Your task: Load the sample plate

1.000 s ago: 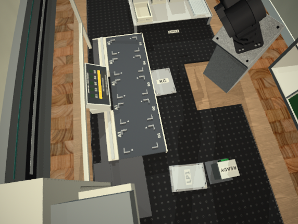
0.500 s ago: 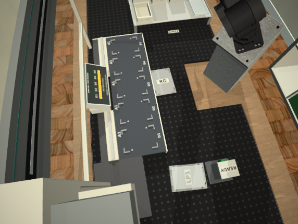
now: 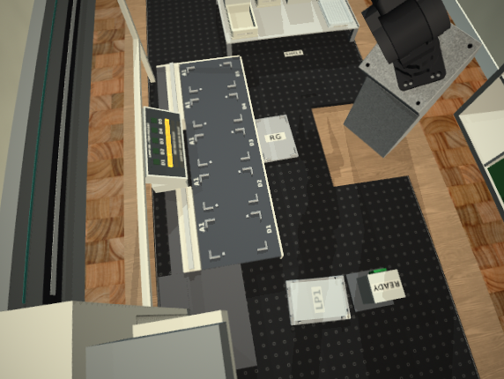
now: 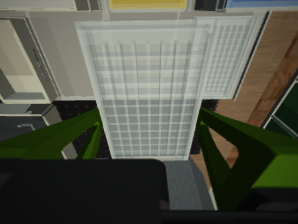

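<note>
In the wrist view my gripper (image 4: 149,112) is shut on a well plate with a clear lid (image 4: 145,85), its green fingers on the two long sides. The plate is lengthwise to the camera, above the front edge of the shelf (image 4: 60,70) (image 3: 286,27). I cannot read any ID label on it. The gripper itself is outside the top view. The deck (image 3: 220,145) lies at the middle left with all its bracket positions empty, D2 (image 3: 225,182) among them. Lid park LP1 (image 3: 317,300) is empty at the front.
On the shelf a second lidded plate (image 4: 227,55) (image 3: 337,11) lies right of the held one, and an open cream reservoir (image 4: 15,65) (image 3: 241,18) is at the left. Regrip nest RG (image 3: 275,137) sits beside the deck. The READY key (image 3: 387,286) is next to LP1. The arm's base (image 3: 410,40) stands at the top right.
</note>
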Motion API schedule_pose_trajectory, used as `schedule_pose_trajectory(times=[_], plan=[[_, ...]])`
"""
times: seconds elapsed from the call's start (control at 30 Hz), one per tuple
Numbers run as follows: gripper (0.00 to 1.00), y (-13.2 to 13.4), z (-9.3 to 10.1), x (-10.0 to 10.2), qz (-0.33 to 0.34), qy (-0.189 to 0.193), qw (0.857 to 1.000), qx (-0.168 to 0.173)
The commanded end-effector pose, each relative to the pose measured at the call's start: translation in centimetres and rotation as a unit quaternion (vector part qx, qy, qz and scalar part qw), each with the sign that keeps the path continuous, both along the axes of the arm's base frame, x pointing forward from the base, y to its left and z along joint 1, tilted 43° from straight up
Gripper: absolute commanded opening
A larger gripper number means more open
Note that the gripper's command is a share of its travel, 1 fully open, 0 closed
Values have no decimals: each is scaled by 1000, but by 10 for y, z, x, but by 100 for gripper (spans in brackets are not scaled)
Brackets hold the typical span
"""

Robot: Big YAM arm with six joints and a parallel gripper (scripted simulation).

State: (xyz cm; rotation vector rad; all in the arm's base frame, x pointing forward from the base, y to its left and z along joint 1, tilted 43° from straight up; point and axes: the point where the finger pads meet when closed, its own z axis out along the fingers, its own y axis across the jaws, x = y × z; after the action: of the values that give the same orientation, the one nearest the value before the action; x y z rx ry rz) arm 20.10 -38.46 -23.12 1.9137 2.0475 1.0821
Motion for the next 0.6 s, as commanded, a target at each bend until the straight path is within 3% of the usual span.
schedule_pose_trajectory(times=[0.0, 0.53, 0.57], plan=[[0, -39, 20, -7, -12, -9, 999, -35], [0, -39, 20, -7, -12, -9, 999, -35], [0, -18, 16, -11, -12, -5, 1000, -19]])
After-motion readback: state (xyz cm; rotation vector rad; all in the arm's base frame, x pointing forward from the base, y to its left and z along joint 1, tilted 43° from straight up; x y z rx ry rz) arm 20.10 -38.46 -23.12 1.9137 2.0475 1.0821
